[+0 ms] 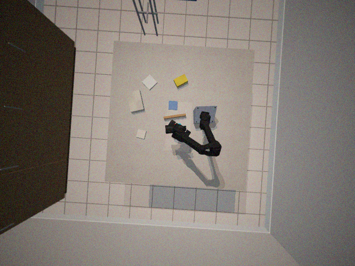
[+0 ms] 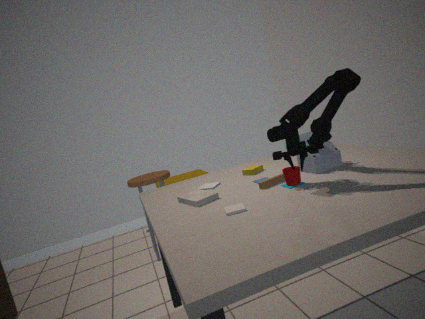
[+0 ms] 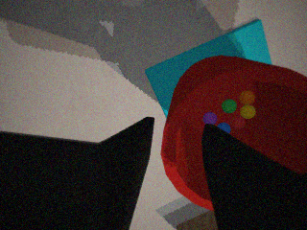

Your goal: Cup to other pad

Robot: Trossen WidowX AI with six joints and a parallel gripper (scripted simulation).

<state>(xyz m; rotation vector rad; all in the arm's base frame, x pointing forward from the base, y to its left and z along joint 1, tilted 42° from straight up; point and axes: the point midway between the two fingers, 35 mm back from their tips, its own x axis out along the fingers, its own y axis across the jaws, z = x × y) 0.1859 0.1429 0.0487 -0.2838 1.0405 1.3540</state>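
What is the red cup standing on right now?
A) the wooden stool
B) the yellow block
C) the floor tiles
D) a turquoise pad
D: the red cup sits upright on the turquoise pad, whose edges show around the cup's base on the table.

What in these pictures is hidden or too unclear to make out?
- Top view: the cup is hidden under the gripper.
- Wrist view: the red cup's right side runs off the edge; a finger covers part of the marbles.
- Exterior view: the teal pad is mostly under the cup.
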